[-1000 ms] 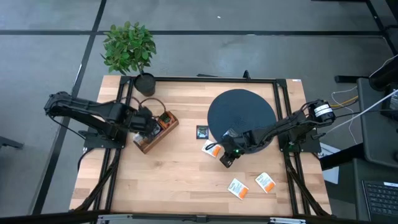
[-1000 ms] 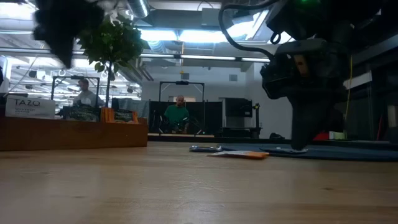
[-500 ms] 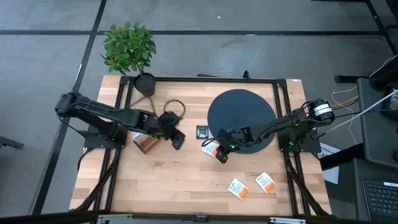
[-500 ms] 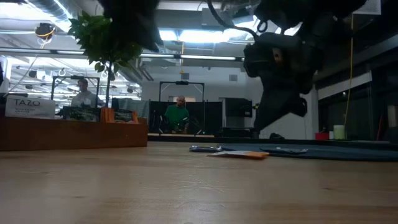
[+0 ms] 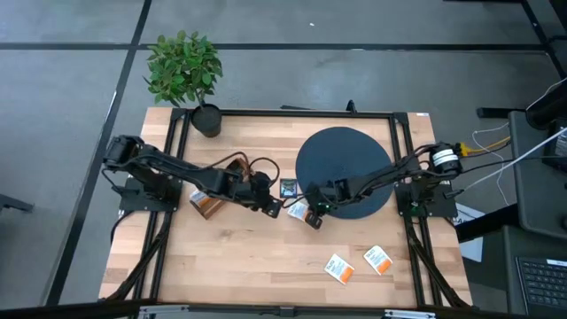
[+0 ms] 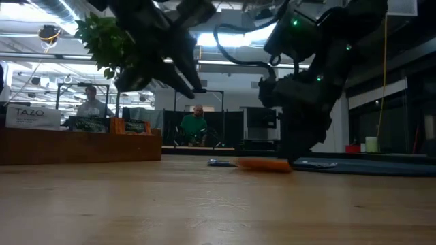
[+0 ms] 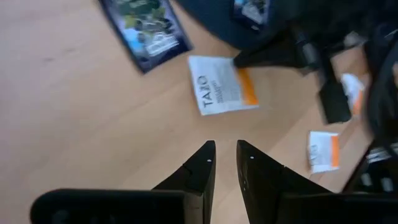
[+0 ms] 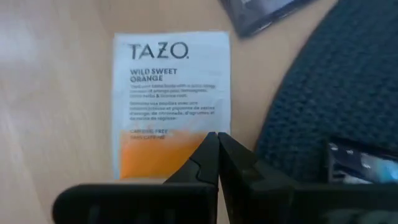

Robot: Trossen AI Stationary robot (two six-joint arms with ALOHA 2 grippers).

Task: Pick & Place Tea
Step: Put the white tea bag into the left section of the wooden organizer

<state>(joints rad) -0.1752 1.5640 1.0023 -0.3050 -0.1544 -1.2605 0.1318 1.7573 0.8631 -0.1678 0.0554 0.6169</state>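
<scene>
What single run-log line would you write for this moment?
left gripper: nearly closed, empty, above table | right gripper: shut, tips over white-orange sachet | dark sachet: flat on table, beside disc

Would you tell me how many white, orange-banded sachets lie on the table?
3: one beside the disc, under the right gripper; two near the front edge. Others may be hidden.

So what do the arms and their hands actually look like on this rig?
Both arms are dark, jointed and slim, with black cables looping alongside. The left hand ends in two tapering black fingers. The right hand has the same wedge-shaped fingers; small green lights glow on that arm, and its base joint carries a pale ring.
</scene>
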